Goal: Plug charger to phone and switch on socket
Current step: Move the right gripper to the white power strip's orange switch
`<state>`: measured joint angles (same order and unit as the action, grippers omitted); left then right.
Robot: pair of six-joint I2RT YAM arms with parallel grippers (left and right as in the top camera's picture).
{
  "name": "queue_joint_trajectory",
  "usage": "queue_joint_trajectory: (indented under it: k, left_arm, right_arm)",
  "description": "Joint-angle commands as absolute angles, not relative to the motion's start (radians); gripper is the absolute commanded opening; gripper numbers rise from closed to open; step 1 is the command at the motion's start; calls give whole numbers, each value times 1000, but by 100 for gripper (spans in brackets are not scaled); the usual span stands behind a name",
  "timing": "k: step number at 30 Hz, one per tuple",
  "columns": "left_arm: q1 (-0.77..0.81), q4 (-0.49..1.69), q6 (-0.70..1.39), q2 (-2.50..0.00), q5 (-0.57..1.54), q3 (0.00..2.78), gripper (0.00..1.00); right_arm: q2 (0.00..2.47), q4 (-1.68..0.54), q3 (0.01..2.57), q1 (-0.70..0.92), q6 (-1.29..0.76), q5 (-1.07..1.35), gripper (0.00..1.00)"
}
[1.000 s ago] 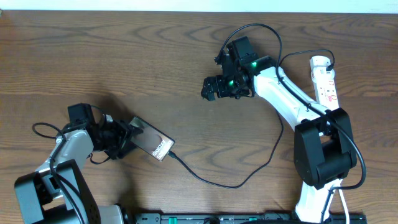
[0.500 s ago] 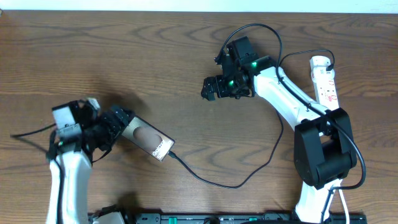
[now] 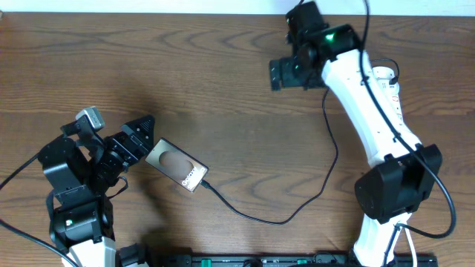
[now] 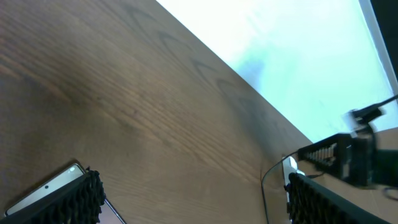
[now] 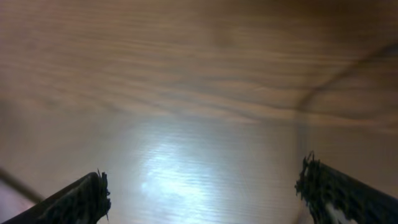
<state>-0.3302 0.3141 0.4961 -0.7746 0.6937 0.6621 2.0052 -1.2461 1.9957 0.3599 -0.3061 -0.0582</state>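
Left tool (image 3: 138, 141): your fingers stand wide apart with nothing between them. In the left wrist view one finger (image 4: 87, 196) sits low at the left and the other at the far right. Since a second ago the arm has swung round and the tool has come off the phone's left end. It is now high above the tabletop.

Phone (image 3: 177, 165): it lies flat on the tabletop (image 3: 223, 89), face up and slanted, with the lettered end at lower right. It has not shifted since the earlier frames. Your left wrist view catches only one corner of it, by the left finger.

Charger (image 3: 256, 217): the plug tip meets the phone's lettered end, as before. The cable dips toward the near edge, then climbs toward the right arm.

Right tool (image 3: 286, 74): wide, with nothing held. The right wrist view shows only blurred wood between the fingers (image 5: 81, 199). You have carried it up and to the right of where it hung a second ago.

Socket (image 3: 384, 74): at the far right, well apart from the phone. Your right arm now crosses over it and hides most of it. The switch state cannot be told.
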Motion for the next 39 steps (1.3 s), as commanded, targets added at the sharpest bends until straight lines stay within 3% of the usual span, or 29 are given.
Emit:
queue_joint_trajectory:
  k: [1,10,19,39]
  left_arm:
    - [-330,315,483,-781,707,678,91]
    - [-331,316,463,-809,706,678,91]
    - [-330,315,463,-859,706,677,91]
    - [-330,315,464,-948,707,677,91]
  right_arm:
    - [2001,-1329,2107,324,-428,-310,99]
    - [2001,-1467,2211,108,-499,-411,99]
    - [2001,-1478,2211,-127,-234,-46,92]
    - [2001,-1470,2211,-173,-97,-47,95]
